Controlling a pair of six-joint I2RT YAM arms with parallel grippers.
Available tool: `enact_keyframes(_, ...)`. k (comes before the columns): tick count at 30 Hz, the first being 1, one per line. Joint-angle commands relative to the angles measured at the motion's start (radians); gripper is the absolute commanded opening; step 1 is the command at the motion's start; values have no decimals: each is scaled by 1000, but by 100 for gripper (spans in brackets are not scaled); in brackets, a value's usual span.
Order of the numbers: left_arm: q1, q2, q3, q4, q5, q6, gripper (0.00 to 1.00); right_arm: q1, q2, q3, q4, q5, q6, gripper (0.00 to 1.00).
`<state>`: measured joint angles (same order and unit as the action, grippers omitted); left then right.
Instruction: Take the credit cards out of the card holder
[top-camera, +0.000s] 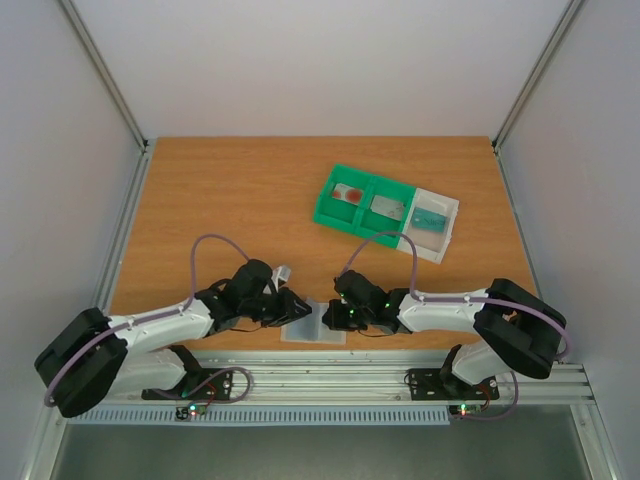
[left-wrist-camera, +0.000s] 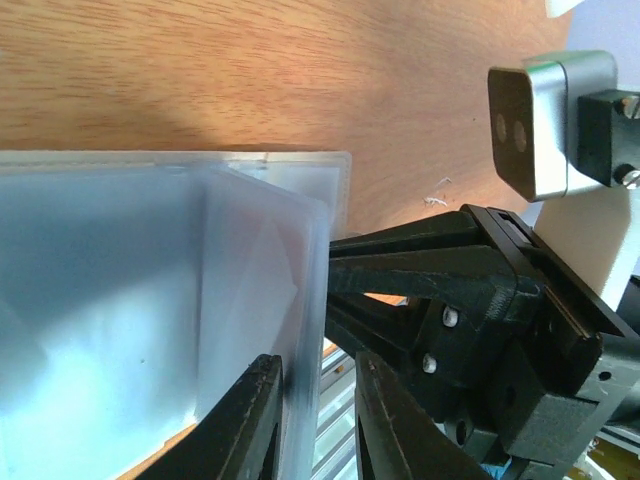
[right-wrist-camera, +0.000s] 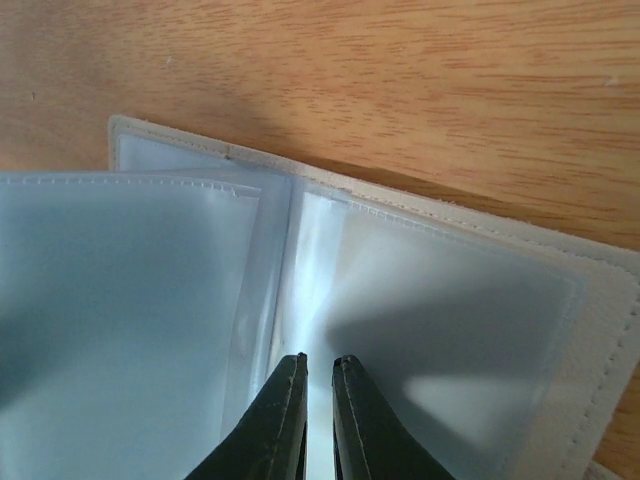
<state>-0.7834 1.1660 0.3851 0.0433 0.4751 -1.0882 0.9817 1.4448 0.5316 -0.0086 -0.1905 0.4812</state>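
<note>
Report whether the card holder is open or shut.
Open: the card holder lies spread on the table, clear sleeves exposed either side of its centre fold.

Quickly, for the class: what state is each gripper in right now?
Left gripper: jaws narrowly apart astride a clear sleeve of the card holder; grip cannot be told.
Right gripper: jaws nearly closed over the card holder, nothing visibly held.

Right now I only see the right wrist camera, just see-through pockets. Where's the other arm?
Observer: The left gripper is at the card holder's left side, the edge of a clear sleeve between its fingers.
Operator: Any cards anywhere?
Observer: From above, a green tray farther back holds two flat card-like things.
Operator: Anything else?
Observer: A white tray beside it holds something teal.
</note>
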Motion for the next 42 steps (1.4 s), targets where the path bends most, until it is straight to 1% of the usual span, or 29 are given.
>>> enact_keyframes(1,-27,36,41,44,-9,-3,21,8,0,-6,-10,37,-14,11)
enact_keyframes(4,-40,48,51,46,-17,-4,22,8,-9,-11,-13,42,-13,11)
enact_keyframes(10,-48,67,54,71,-17,-8,26,8,-43,-19,-25,51,-13,12)
enact_keyframes(14,-50,83,51,95,-8,-17,31,8,-79,-24,-31,47,-12,16)
enact_keyframes(17,-54,83,57,97,-10,-21,32,7,-99,-30,-18,24,-13,19)
enact_keyframes(22,-62,91,70,98,-11,-18,33,10,-116,-51,74,-50,-4,24)
enact_keyframes(30,-67,97,73,96,-17,-18,34,48,-141,-61,119,-72,18,34)
enact_keyframes(42,-67,105,74,96,-24,-16,34,57,-177,-64,115,-64,39,38)
